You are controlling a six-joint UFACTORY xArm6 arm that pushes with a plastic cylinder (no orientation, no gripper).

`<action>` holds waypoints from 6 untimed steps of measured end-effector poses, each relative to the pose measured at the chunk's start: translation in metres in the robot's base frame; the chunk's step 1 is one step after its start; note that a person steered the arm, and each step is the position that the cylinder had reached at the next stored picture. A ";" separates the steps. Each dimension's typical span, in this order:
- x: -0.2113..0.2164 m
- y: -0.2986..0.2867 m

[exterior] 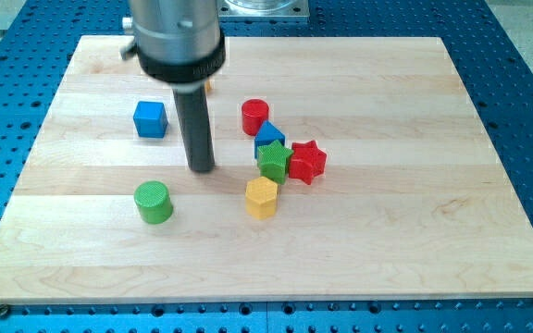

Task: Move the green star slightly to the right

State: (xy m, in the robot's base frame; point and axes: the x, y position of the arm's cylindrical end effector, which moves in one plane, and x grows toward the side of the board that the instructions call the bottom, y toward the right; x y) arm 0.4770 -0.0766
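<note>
The green star (273,161) lies near the board's middle. It touches a red star (307,162) on its right and a blue block (268,136) just above it. My tip (202,168) rests on the board to the left of the green star, about a block's width of bare wood between them. A yellow hexagonal block (261,197) sits just below the green star.
A red cylinder (255,117) stands above the blue block. A blue cube (151,119) is at the upper left and a green cylinder (154,202) at the lower left of my tip. An orange bit (208,87) shows behind the rod. The wooden board (415,185) lies on a blue perforated table.
</note>
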 end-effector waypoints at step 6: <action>-0.057 0.069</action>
